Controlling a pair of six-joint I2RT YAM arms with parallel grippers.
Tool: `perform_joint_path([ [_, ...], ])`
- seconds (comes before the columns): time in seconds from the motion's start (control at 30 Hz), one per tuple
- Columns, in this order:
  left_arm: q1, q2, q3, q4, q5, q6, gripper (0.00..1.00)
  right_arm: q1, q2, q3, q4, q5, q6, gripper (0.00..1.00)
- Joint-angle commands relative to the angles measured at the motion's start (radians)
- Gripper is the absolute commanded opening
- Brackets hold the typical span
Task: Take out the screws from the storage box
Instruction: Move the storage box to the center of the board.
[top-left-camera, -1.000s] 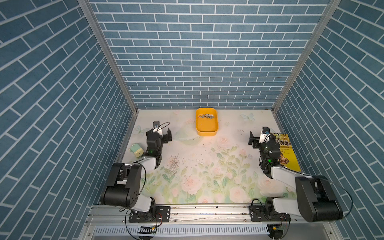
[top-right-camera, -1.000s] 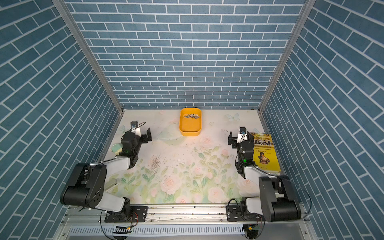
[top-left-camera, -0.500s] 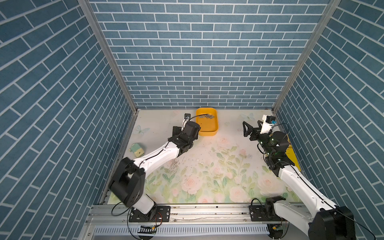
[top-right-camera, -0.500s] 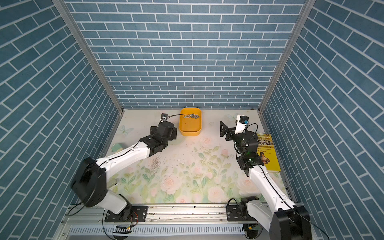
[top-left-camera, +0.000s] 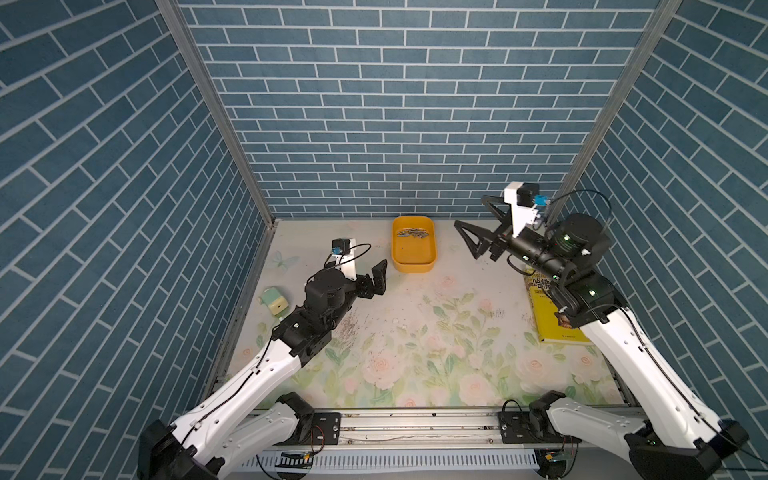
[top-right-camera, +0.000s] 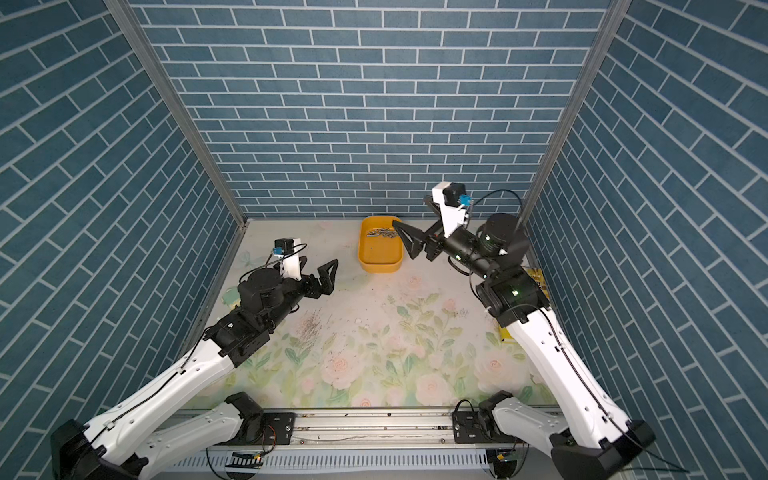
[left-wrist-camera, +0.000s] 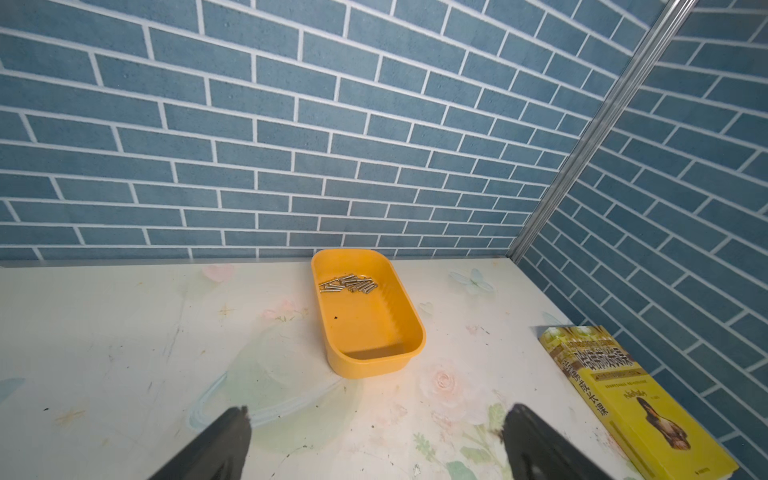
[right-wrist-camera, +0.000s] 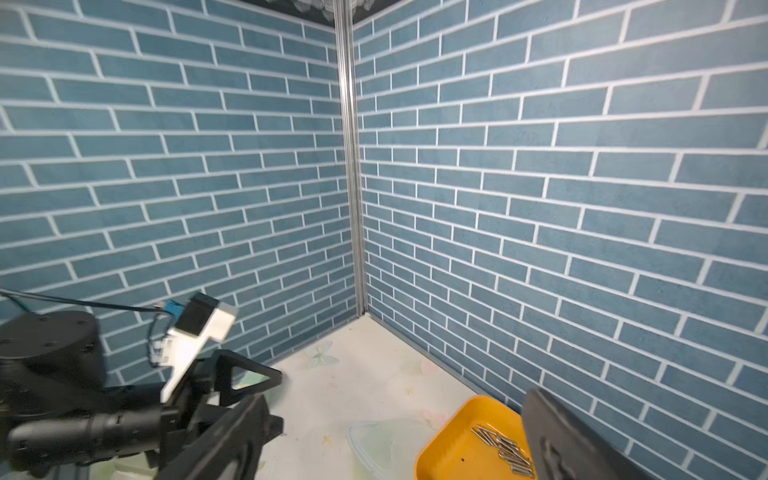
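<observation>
The yellow-orange storage box (top-left-camera: 414, 249) (top-right-camera: 380, 253) sits on the mat near the back wall. Several silver screws (top-left-camera: 412, 233) (top-right-camera: 383, 234) (left-wrist-camera: 348, 283) (right-wrist-camera: 505, 449) lie heaped at its far end. My left gripper (top-left-camera: 374, 274) (top-right-camera: 322, 274) (left-wrist-camera: 378, 411) is open, well above the mat, left of and short of the storage box (left-wrist-camera: 374, 332). My right gripper (top-left-camera: 471, 212) (top-right-camera: 409, 212) (right-wrist-camera: 395, 397) hangs open in the air just right of the storage box (right-wrist-camera: 457, 432). Neither holds or touches anything.
A yellow book (top-left-camera: 552, 324) (left-wrist-camera: 623, 395) lies by the right wall, partly under my right arm. A mint-green pencil sharpener (top-left-camera: 274, 300) stands by the left wall. Brick walls close in the back and both sides of the floral mat (top-left-camera: 415, 332).
Both arms have unfolded from their resting poses at the sides and swung in toward the box. The right gripper has risen and come closer to it. Both stayed open.
</observation>
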Motion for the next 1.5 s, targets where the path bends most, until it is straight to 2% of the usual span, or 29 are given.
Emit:
perform_joint_path([
  [0.0,0.013,-0.04,-0.024,0.075,0.039,-0.05,1.0,0.05,0.133,0.021,-0.203,0.196,-0.157,0.99],
  [0.17,0.026,-0.06,-0.042,0.099,0.08,-0.106,1.0,0.097,0.371,0.123,-0.209,0.33,-0.382,0.96],
  [0.23,0.033,-0.061,-0.043,0.091,0.066,-0.122,1.0,0.099,0.448,0.159,-0.254,0.239,-0.515,0.96],
  [0.3,0.067,-0.063,-0.063,0.107,0.078,-0.16,1.0,0.108,0.513,0.174,-0.245,0.25,-0.602,0.97],
  [0.33,0.105,-0.063,-0.084,0.13,0.12,-0.198,1.0,0.112,0.554,0.198,-0.247,0.268,-0.626,0.97],
  [0.47,0.281,-0.003,-0.13,0.245,0.452,-0.339,1.0,0.114,0.738,0.354,-0.324,0.333,-0.687,0.94],
  [0.63,0.294,0.081,-0.104,0.26,0.555,-0.387,1.0,0.115,0.983,0.622,-0.487,0.38,-0.737,0.88],
  [0.77,0.321,0.127,-0.123,0.353,0.691,-0.508,1.0,0.114,1.127,0.75,-0.52,0.414,-0.794,0.87],
  [0.97,0.43,0.161,-0.2,0.532,0.859,-0.711,1.0,0.11,1.215,0.829,-0.546,0.387,-0.86,0.83],
  [1.07,0.476,0.229,-0.265,0.735,0.951,-0.884,1.0,0.109,1.238,0.837,-0.552,0.374,-0.885,0.8],
  [1.13,0.479,0.263,-0.266,0.74,0.961,-0.893,1.0,0.104,1.249,0.846,-0.56,0.37,-0.889,0.79],
  [1.2,0.479,0.267,-0.249,0.658,0.935,-0.831,1.0,0.098,1.256,0.85,-0.567,0.369,-0.888,0.78],
  [1.37,0.479,0.157,-0.16,0.339,0.806,-0.649,1.0,0.087,1.265,0.851,-0.591,0.371,-0.874,0.74],
  [1.47,0.479,0.076,-0.151,0.268,0.753,-0.622,1.0,0.079,1.249,0.866,-0.576,0.361,-0.837,0.74],
])
